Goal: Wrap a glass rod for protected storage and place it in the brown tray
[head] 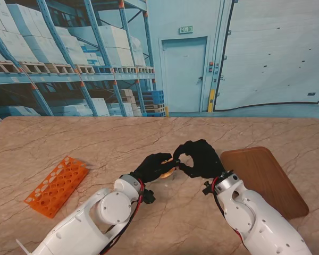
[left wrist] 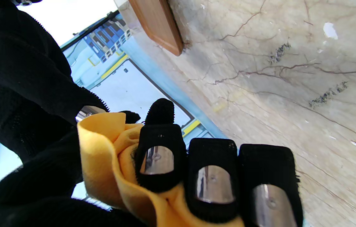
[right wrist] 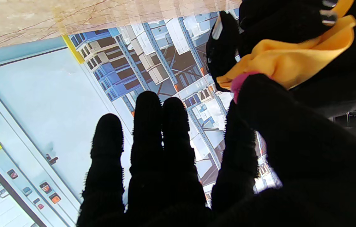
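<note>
Left hand (head: 155,167) is clenched around a bunched yellow cloth (head: 167,171), held mid-table, near my edge. Left wrist view: three fingers (left wrist: 213,176) curled over the cloth folds, thumb side pressing in too. A short shiny piece shows beside the cloth; it's the other glove's metal fingertip plate. The glass rod is probably hidden inside the wrap.

Right hand (head: 202,158) meets the left one at the cloth. Thumb and index pinch the cloth's end; right wrist view shows a pink bit (right wrist: 238,82) at that pinch, can't tell what it is. The other three right fingers (right wrist: 152,138) are straight and spread, touching nothing. So: partial pinch grip on the cloth, not a full fist.

The bundle is held up in the air, clear of the table (head: 149,138).

Room: brown tray (head: 266,178) lies flat just right of the right hand, wrist overlaps its near-left corner in the stand view. Tray has nothing in it. Bare marble between the hands and the far table edge. Orange test tube rack (head: 57,185) lies flat, well apart to the left, near the left forearm.

Counts: 1 cloth, 1 tray, 1 rack, 2 hands on the cloth.
</note>
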Robot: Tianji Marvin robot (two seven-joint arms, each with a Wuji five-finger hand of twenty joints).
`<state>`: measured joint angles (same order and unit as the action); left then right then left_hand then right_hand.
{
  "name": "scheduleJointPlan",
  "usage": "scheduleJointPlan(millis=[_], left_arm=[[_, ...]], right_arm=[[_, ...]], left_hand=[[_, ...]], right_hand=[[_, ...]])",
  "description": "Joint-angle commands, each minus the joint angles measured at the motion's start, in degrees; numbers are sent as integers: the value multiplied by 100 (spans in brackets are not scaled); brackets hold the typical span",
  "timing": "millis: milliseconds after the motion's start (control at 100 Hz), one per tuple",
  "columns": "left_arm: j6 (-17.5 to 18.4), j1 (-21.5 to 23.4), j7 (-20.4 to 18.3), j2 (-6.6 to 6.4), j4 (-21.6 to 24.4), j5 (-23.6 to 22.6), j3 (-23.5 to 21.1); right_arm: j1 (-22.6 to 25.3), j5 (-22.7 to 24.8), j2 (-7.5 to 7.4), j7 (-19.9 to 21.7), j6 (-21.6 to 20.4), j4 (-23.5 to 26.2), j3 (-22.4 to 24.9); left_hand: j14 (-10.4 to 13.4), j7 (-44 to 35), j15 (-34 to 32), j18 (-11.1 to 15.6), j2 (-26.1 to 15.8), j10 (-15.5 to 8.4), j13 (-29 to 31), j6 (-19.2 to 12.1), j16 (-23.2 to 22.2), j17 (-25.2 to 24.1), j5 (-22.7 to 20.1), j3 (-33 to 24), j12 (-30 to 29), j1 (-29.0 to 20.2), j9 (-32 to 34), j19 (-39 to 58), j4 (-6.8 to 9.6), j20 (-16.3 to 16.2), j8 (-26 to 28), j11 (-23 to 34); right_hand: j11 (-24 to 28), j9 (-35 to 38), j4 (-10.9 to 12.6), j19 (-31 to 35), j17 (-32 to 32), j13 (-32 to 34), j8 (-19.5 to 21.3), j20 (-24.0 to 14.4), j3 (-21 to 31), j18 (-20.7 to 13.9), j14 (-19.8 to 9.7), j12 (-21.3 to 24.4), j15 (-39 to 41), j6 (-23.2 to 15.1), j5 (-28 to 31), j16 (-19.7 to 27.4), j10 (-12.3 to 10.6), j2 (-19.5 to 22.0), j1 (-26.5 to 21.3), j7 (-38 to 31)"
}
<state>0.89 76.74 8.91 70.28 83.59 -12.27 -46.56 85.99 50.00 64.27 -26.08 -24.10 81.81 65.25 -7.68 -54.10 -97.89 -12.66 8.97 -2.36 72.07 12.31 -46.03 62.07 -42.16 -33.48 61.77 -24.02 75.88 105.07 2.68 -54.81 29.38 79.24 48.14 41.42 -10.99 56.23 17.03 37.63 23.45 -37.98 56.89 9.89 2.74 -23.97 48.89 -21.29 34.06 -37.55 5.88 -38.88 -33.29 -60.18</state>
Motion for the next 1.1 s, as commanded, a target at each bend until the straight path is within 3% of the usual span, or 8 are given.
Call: scheduleJointPlan(millis=[0,170,210,330,430,610,900,1090], left_arm=[[-38,43,-22,34,43,28,-6],[-1,40,-47,30,34,62,-10],[23,37,-51,31,26,74,-11],[103,32,-64,32,4,122,-14],[142,24,-98,24,-7,141,-14],[172,22,-144,16,-9,179,-16],[236,4,-208,4,-29,219,-7],[267,-2,-214,0,-38,210,-2]], right_arm=[[12,23,27,4,-52,23,-20],[42,90,8,18,-19,61,15],[57,111,2,26,-5,79,34],[115,164,-21,94,70,152,108],[138,155,-23,129,104,180,140],[164,142,-10,78,133,215,176],[200,92,20,-30,225,217,214],[155,-106,67,-23,306,165,137]], left_hand=[[-165,104,-628,371,-79,28,65,14,-52,150,187,-781,110,-122,74,1491,292,-128,-166,191],[-165,58,-628,375,561,74,65,-105,-52,149,579,-2336,134,375,-27,1491,973,-99,-479,149],[-165,173,-628,408,489,79,65,-122,-52,152,729,-2518,143,529,-68,1491,1312,-83,-481,131],[-149,673,-621,458,-330,121,65,-139,-54,156,1136,-2203,136,658,-215,1491,2949,-74,-276,43],[-109,804,-602,488,-439,143,65,-162,-63,159,1254,-2221,118,602,-281,1491,3510,-73,-171,-1],[-22,856,-586,531,-452,143,68,-184,-82,163,1346,-2312,99,538,-345,1491,3912,-79,-175,-42],[12,1071,-587,569,-372,126,68,-204,-92,169,1682,-2419,89,425,-366,1491,4099,-95,-262,-58],[82,1100,-587,624,-246,108,69,-209,-101,174,1829,-2526,74,354,-362,1491,4224,-95,-278,-58]], right_hand=[[112,-186,-84,136,-9,-62,5,11,93,-53,-93,-34,86,-45,-181,-3,-19,-173,173,-29],[82,-254,195,126,-19,-84,211,24,124,-52,-93,-26,57,305,-215,11,-30,-458,191,346],[70,-279,335,119,-26,-103,296,26,194,-55,-92,-26,43,377,-233,14,-29,-491,220,446],[24,-368,672,101,-41,-136,539,30,382,-77,-129,-18,16,506,-352,17,-61,-434,273,643],[10,-418,801,95,-40,-139,678,29,455,-93,-143,-17,9,548,-447,16,-68,-391,277,716],[15,-515,781,99,-24,-128,786,24,443,-117,-142,-17,27,422,-632,6,-86,-269,288,782],[130,-519,14,166,-26,-123,335,23,151,-135,-115,-27,110,-47,-485,3,-24,72,38,138],[181,-452,-103,205,-26,-93,83,28,-487,-150,-108,-45,158,-150,-482,-7,-2,772,-242,-221]])
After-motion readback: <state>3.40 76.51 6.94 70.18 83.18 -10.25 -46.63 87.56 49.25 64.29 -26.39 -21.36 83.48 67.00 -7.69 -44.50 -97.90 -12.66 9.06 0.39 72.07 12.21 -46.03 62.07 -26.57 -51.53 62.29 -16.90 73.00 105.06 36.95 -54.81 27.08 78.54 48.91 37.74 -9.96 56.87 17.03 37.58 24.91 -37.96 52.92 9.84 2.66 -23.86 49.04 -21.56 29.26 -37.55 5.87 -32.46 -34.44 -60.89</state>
